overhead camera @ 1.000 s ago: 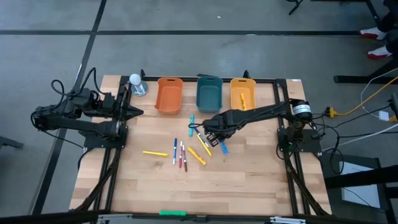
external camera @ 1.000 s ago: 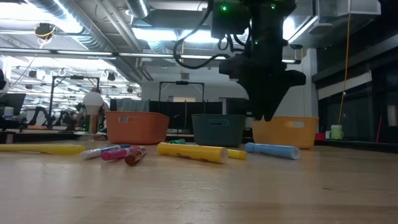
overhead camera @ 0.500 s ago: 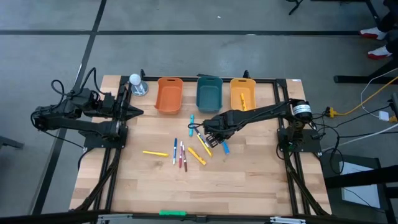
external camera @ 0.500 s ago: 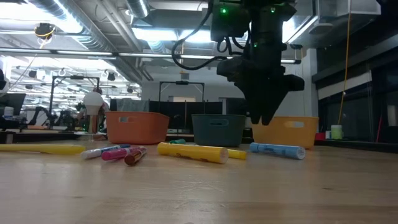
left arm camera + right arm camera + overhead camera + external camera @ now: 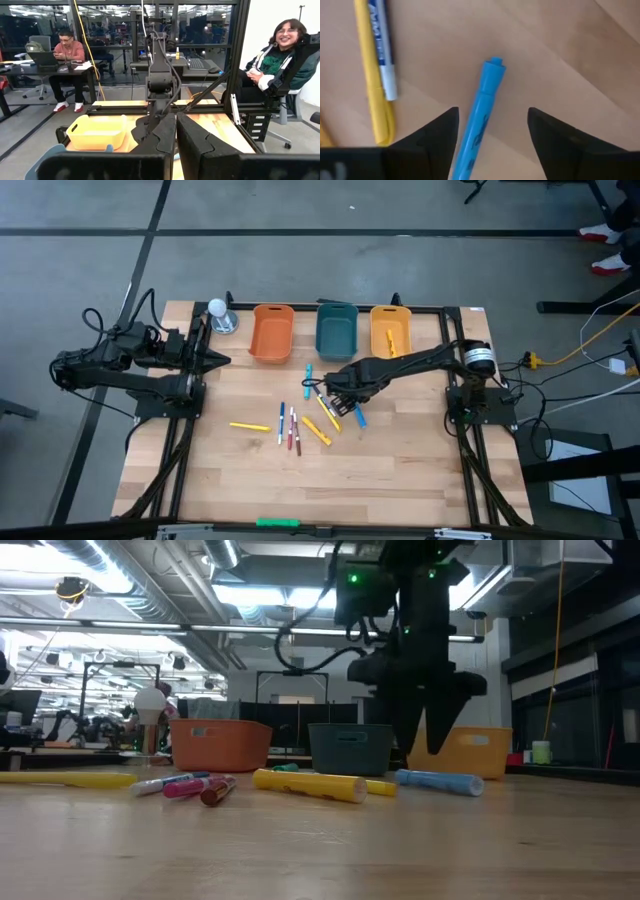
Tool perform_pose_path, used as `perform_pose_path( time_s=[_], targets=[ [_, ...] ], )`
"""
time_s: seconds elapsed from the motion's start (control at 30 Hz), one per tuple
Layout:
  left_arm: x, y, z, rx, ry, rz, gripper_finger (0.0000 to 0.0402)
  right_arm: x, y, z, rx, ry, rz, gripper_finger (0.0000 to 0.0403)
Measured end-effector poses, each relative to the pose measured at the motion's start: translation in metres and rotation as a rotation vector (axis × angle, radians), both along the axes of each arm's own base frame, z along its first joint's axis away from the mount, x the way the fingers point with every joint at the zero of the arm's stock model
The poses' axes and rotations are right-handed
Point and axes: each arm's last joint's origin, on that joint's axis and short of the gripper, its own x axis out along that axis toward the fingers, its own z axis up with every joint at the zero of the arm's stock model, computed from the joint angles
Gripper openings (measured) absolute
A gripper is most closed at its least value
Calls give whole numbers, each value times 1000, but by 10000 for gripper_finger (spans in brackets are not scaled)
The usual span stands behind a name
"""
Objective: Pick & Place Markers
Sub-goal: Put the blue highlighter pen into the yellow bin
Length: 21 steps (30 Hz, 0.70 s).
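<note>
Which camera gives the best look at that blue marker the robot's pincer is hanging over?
The right wrist view: the blue marker shows up close, lying between the open fingers of the right pincer. The high view shows it only as a small blue sliver; the low view shows it side-on on the table. The left wrist view doesn't clearly show it.

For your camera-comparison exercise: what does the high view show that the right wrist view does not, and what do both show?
Only the high view shows the orange bin, teal bin, yellow bin, the waiting left gripper near the table's left edge, and the scattered markers together. Only the right wrist view shows the right gripper open astride the blue marker, and a white-tipped marker beside a yellow one. Both show that blue marker and the wooden table.
</note>
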Motion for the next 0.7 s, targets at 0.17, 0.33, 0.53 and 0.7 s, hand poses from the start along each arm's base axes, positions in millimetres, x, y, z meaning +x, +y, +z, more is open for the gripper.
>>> perform_pose_path(
  time_s=[0.17, 0.33, 0.53, 0.7],
  targets=[
    [0, 0, 0, 0, 0, 0, 9, 4, -1, -9, 15, 16, 15, 230],
    [0, 0, 0, 0, 0, 0, 10, 9, -1, -15, 28, -2, 31, 218],
    [0, 0, 0, 0, 0, 0, 12, 8, -3, -15, 27, 2, 23, 208],
    [0, 0, 0, 0, 0, 0, 8, 8, -6, -19, 25, 14, 15, 202]
  ],
)
